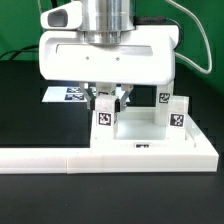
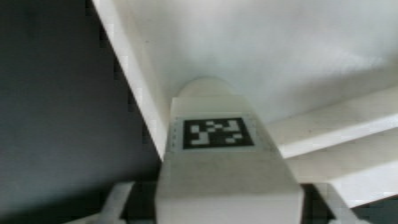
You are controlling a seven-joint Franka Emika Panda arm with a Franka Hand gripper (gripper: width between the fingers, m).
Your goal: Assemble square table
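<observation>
The square table's white tabletop (image 1: 140, 132) lies flat in the middle of the exterior view. My gripper (image 1: 108, 103) hangs over its left part, shut on a short white leg (image 1: 104, 117) that stands upright with a tag facing the camera. In the wrist view the same leg (image 2: 217, 150) fills the space between my fingers (image 2: 135, 198), and my gripper (image 2: 222, 208) is closed on its sides. The pale tabletop (image 2: 285, 50) lies beyond it. Two more tagged legs (image 1: 178, 113) (image 1: 165, 100) stand at the tabletop's right side.
A long white L-shaped border bar (image 1: 90, 160) runs along the front and up the exterior view's right side. The marker board (image 1: 62, 95) lies behind on the black table (image 1: 25, 110). Green backdrop behind.
</observation>
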